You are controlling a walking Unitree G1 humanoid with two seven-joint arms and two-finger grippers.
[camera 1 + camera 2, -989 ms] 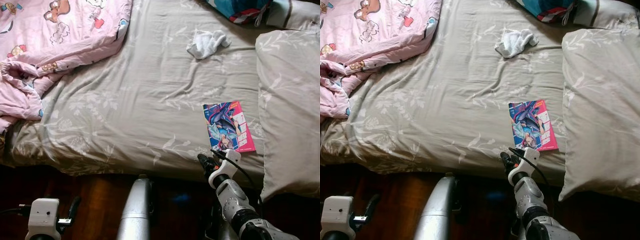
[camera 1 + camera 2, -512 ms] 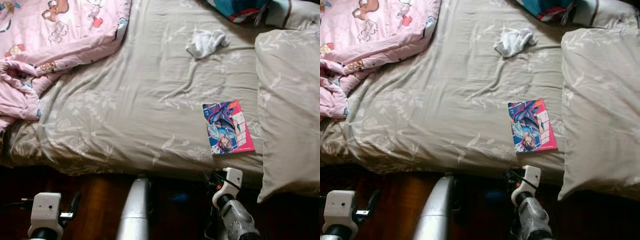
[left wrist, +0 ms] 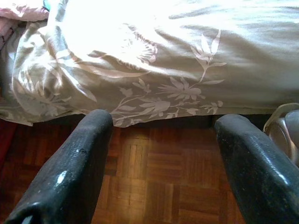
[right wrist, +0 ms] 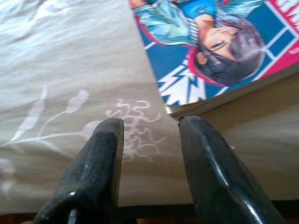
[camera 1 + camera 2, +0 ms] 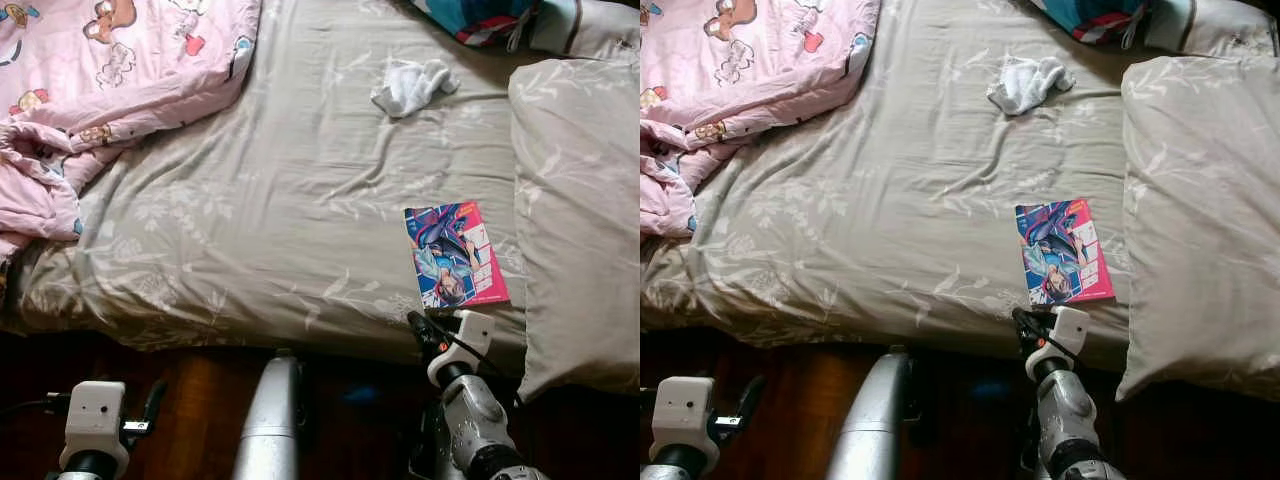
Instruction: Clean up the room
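Beige, leaf-printed sheets cover the bed point(image 5: 300, 200) in front of you, with dark wooden parquet floor point(image 3: 154, 186) at its near edge. Your comic book point(image 5: 455, 254) lies flat on the sheet near the bed's front edge, just beside the large beige pillow point(image 5: 575, 210) on the right. A crumpled white cloth point(image 5: 412, 86) sits farther back, well apart from the book, and a pink cartoon-print blanket point(image 5: 110, 90) is bunched over the far left corner. Your right claw point(image 4: 149, 128) hovers above the bed's edge just short of the book's near corner, its fingers point(image 4: 100, 154) apart and holding nothing. Your left claw point(image 3: 161, 126) hangs high over the floor beside the bed's draped edge, fingers spread wide and empty.
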